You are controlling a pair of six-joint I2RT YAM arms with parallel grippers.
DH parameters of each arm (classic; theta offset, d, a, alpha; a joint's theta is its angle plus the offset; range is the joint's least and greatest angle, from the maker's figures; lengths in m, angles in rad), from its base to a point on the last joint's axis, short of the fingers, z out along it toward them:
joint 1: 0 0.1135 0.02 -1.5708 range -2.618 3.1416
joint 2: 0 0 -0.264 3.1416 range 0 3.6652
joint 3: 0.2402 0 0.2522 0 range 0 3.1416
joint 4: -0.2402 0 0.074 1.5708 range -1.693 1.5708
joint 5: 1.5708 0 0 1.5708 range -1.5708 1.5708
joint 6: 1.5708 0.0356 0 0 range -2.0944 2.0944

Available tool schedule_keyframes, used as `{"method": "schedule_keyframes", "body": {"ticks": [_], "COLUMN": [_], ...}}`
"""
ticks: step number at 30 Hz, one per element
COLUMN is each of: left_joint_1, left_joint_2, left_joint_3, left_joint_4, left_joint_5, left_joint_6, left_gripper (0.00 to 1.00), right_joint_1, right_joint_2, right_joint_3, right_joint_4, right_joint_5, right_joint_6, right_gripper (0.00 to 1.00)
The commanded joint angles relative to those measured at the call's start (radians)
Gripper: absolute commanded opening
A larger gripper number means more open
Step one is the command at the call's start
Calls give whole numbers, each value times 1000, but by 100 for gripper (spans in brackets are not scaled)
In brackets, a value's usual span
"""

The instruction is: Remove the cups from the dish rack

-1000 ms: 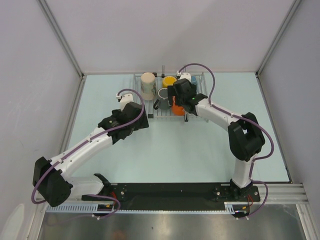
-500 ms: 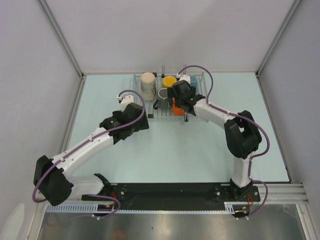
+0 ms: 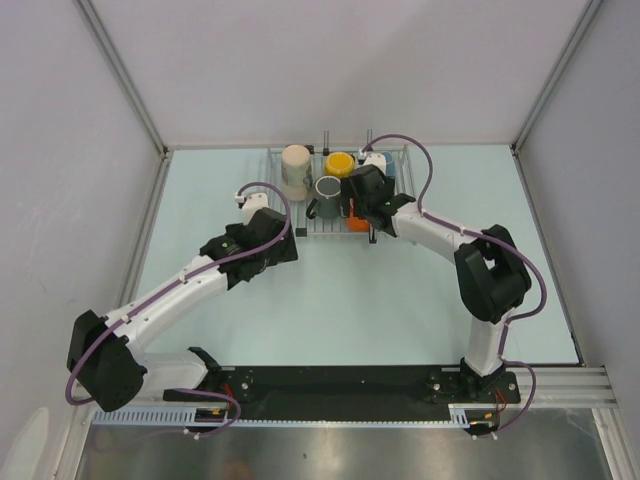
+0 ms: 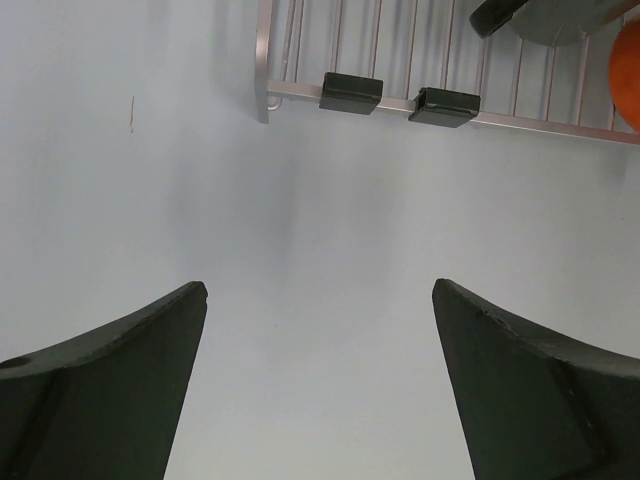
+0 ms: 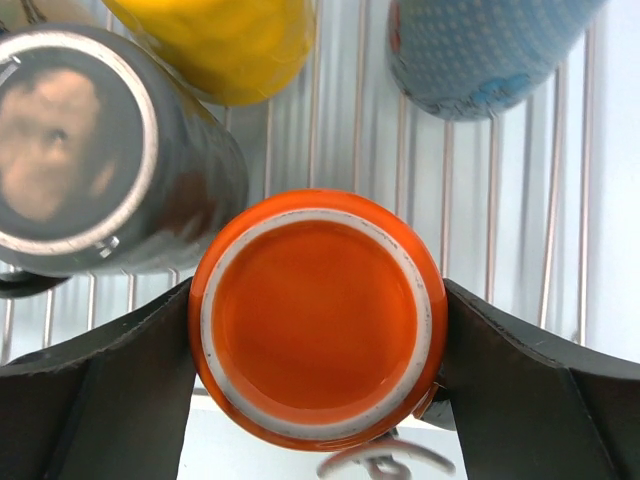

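Observation:
The orange cup stands upside down at the near edge of the dish rack. My right gripper is shut on it, one finger pressed against each side. Behind it on the rack are the dark grey cup, the yellow cup and the light blue cup. The tall cream cup stands at the rack's left end. My left gripper hangs open over bare table, just short of the rack's near left corner, holding nothing.
The rack sits at the table's far edge, close to the back wall. Two black feet sit under its near rail. The light table runs from the rack toward the arm bases. Side walls close in on the left and right.
My right gripper has come down around the orange cup and its fingers have closed in onto the cup's sides. The left arm has barely shifted.

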State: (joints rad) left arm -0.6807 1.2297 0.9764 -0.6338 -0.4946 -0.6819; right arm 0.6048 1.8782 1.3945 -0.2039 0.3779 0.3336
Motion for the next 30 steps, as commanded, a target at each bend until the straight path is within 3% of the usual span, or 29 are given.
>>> {"method": "schedule_keyframes", "body": {"ticks": [1,23,26,30], "left_joint_1": [-6,-6,-5,-3], "left_joint_2": [-7,19,-13,-111], "left_joint_3": [-10,94,85,-28], "left_joint_4": [23,63,129,296], "left_joint_5": [-5,-12,45,169], "left_joint_6": [-18,-5,1,4], "left_gripper": [100,100,100,100], "right_joint_1": [-4,-40,-59,-121], "right_joint_2": [-66,-244,-310,-410], "right_joint_3": [-48,152,95,-75], "right_joint_4": [-46,-149,-108,33], "right_joint_5": [51,-13,-126,-435], "right_joint_6": [32,19,51,148], "right_gripper": [0,0,0,0]}}
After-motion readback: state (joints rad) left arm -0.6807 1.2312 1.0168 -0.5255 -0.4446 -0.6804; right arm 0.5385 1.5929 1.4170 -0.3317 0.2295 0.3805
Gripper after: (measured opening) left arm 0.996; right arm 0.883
